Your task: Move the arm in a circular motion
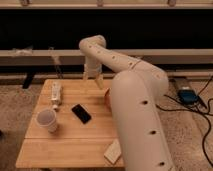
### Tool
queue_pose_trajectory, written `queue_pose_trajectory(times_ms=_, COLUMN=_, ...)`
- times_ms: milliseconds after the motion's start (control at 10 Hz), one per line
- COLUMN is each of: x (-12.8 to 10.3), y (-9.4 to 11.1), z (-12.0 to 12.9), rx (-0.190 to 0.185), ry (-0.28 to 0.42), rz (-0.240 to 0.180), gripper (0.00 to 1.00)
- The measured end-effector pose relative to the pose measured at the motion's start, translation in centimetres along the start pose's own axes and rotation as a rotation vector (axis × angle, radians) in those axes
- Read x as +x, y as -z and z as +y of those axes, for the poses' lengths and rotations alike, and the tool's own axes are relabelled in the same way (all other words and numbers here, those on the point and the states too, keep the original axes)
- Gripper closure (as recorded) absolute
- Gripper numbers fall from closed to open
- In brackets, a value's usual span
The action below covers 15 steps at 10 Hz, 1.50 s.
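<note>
The cream-white arm (131,95) fills the right half of the camera view. Its thick segments with small dark dots rise from the lower right, bend at an elbow (94,47) near the top, and turn downward. The short gripper (95,81) hangs at its end, above the back edge of the wooden table (65,145), left of the mostly hidden orange bowl (107,95). It holds nothing that I can see.
On the table are a white cup (46,120) at the front left, a black phone (81,113) in the middle, a white box (56,93) at the back left and a pale block (112,151) at the front. Cables and a blue device (187,94) lie on the floor at the right.
</note>
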Motion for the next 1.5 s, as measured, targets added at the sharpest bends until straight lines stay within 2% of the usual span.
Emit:
queue_pose_trajectory(times_ms=200, x=-4.7, y=-0.9, z=-3.6, rx=-0.022, ry=0.118, rz=-0.013, gripper=0.26)
queue_pose_trajectory(times_ms=400, x=-10.1, y=-1.3, z=-5.6, rx=-0.021, ry=0.233, rz=-0.022, gripper=0.26)
queue_pose_trajectory(times_ms=800, x=-19.6, y=-0.5, z=-6.1, rx=-0.006, ry=0.386, rz=-0.028, gripper=0.26)
queue_pose_trajectory(times_ms=1000, x=-23.2, y=0.4, z=-4.9, rx=0.003, ry=0.423, rz=-0.031, gripper=0.26)
queue_pose_trajectory(times_ms=1100, x=-24.7, y=1.0, z=-3.5, rx=0.01, ry=0.431, rz=-0.03, gripper=0.26)
queue_pose_trajectory(times_ms=1200, x=-25.4, y=1.3, z=-2.3, rx=0.016, ry=0.426, rz=-0.026, gripper=0.26)
queue_pose_trajectory(times_ms=1500, x=-26.7, y=2.3, z=3.9, rx=0.034, ry=0.34, rz=-0.012, gripper=0.26)
